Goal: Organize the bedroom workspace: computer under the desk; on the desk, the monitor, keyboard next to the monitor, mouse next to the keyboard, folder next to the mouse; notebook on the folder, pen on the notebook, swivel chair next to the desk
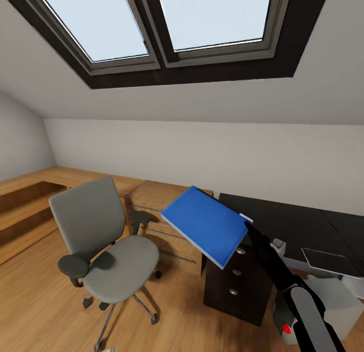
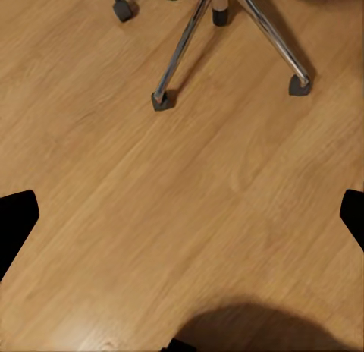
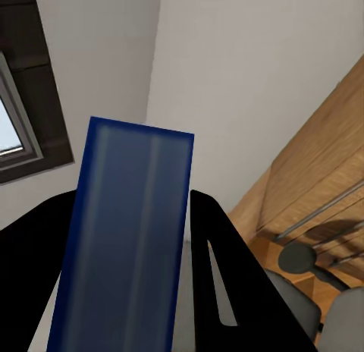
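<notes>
A: Folder (image 1: 207, 224) first: where is it sitting?

B: It is hanging in the air, tilted, between the swivel chair (image 1: 103, 238) and the black table (image 1: 298, 225). The right pincer (image 1: 251, 229) is clamping it at its near right edge, with the black arm reaching up from the lower right of the head view.

A: Is the right wrist view showing the same grip?

B: Yes. The blue folder (image 3: 121, 238) is running lengthwise between the two dark fingers (image 3: 220, 276), which are pressing against it on either side, so that pincer is closed on it. Behind it, white wall and part of the dark skylight frame (image 3: 30, 79) are showing.

A: And the chair?

B: It is standing on the wooden floor (image 1: 40, 301), its grey seat bare, well apart from the table. A drawer unit with round knobs (image 1: 235, 281) is sitting under the table's near end.

A: What is the left arm doing?

B: The left wrist view is looking down at the floor (image 2: 182, 215), with the chair's chrome legs and castors (image 2: 227, 41) ahead. The left pincer's two dark fingertips (image 2: 15, 223) are showing at opposite edges of that view, wide apart and holding nothing.

A: Anything on the table?

B: A flat grey slab (image 1: 328, 261) is lying near its right end; I cannot tell what it is.
</notes>
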Available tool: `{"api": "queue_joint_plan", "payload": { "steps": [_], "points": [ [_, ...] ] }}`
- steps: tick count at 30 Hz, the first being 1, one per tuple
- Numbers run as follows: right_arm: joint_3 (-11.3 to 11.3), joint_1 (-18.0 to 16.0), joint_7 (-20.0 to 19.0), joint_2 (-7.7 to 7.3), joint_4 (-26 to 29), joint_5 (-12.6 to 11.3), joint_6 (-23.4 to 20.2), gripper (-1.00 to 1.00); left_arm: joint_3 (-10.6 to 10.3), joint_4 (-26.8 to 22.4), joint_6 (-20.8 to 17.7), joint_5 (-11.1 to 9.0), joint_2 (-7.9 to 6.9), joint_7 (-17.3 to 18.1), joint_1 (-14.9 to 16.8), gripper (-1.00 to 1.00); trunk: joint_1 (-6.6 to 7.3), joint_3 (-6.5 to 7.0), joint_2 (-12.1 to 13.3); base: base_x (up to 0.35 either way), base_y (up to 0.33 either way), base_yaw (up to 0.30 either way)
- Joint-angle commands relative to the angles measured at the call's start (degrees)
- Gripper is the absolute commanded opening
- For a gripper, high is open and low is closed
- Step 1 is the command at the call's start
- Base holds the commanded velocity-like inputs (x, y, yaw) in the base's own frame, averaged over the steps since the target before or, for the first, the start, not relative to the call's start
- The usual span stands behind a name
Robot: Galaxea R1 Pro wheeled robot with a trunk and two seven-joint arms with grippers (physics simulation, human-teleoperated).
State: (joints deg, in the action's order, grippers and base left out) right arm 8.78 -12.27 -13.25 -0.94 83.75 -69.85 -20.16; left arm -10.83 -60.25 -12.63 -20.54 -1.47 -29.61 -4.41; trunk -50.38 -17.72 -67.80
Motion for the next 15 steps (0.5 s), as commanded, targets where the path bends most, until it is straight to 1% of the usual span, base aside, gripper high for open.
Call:
{"api": "queue_joint_plan", "payload": {
  "steps": [1,2,3,4,5,7,10,15],
  "points": [
    [0.11,-0.03,-0.05,0.00,0.01,-0.57,-0.48,-1.00,-0.33,0.01,-0.06,-0.33,-0.08,-0.45,0.01,1.00,-0.01,-0.06,-0.04,0.000,0.000,0.000],
    [0.10,-0.03,0.08,0.00,0.01,-1.80,-0.48,-1.00,-0.63,0.33,0.32,-0.30,-0.10,-0.45,0.01,1.00,-0.01,-0.06,-0.04,0.000,0.000,0.000],
    [0.07,-0.03,0.14,0.04,0.01,-2.07,-0.31,-1.00,-0.68,0.39,0.39,-0.30,-0.10,-0.45,0.01,1.00,-0.01,-0.06,-0.04,0.000,0.000,0.000],
    [0.11,-0.03,0.45,0.06,-1.14,-2.55,0.02,-1.00,-1.54,0.53,0.54,-0.32,-0.03,-0.45,0.01,1.00,-0.01,-0.06,-0.04,0.000,0.000,0.000],
    [0.16,-0.03,0.97,0.04,-1.23,-2.53,0.09,-1.00,-2.42,0.55,0.57,-0.31,-0.03,-0.48,0.01,1.00,-0.01,-0.06,-0.04,0.000,0.000,-0.036],
    [0.21,-0.03,1.69,0.01,-1.31,-2.55,0.35,-1.00,-2.77,0.61,0.58,-0.30,-0.02,-0.46,0.01,1.00,-0.01,-0.08,-0.04,0.000,0.000,-0.104],
    [0.44,-0.03,3.02,-0.02,-1.52,-2.52,1.28,-1.00,-3.02,0.64,0.59,-0.29,-0.02,-0.46,0.01,1.00,-0.01,-0.14,-0.04,0.000,0.000,-0.185],
    [2.53,-0.04,5.03,-0.02,-3.83,-2.54,4.45,-1.00,-3.12,0.73,0.59,-0.34,-0.02,-0.45,0.01,1.00,-0.01,-0.28,-0.04,0.000,0.000,-0.233]
  ]
}}
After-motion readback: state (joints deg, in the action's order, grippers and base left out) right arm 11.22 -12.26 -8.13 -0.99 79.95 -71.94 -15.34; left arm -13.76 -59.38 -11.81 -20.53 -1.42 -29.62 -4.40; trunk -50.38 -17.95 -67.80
